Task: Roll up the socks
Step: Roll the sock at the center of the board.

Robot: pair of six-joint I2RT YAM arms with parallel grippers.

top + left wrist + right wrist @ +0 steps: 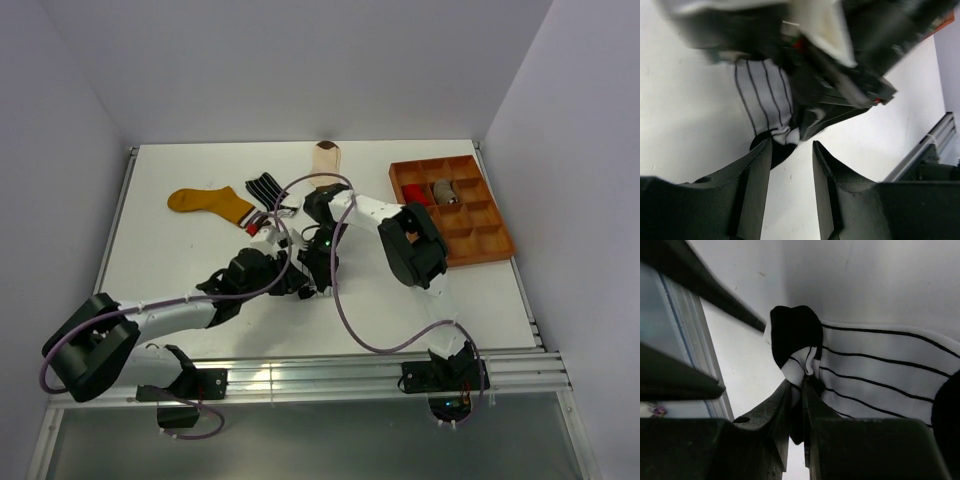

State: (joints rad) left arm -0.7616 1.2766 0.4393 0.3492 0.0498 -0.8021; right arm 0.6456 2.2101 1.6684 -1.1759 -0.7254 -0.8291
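A white sock with thin black stripes and a black toe (880,365) lies on the white table. My right gripper (804,381) is shut on its fabric next to the black toe. The sock also shows in the left wrist view (765,97), just beyond my left gripper (792,146), which is open and empty over bare table. In the top view both grippers, the left (288,276) and the right (318,272), meet at mid-table and hide this sock. A mustard-yellow sock (208,202), a black sock with white stripes (265,187) and a cream sock with a brown toe (326,157) lie further back.
An orange-brown compartment tray (494,240) stands at the back right, with a red item (417,192) and a grey item (444,190) in its cells. A small red piece (254,228) lies by the yellow sock. A metal rail (330,372) runs along the near edge.
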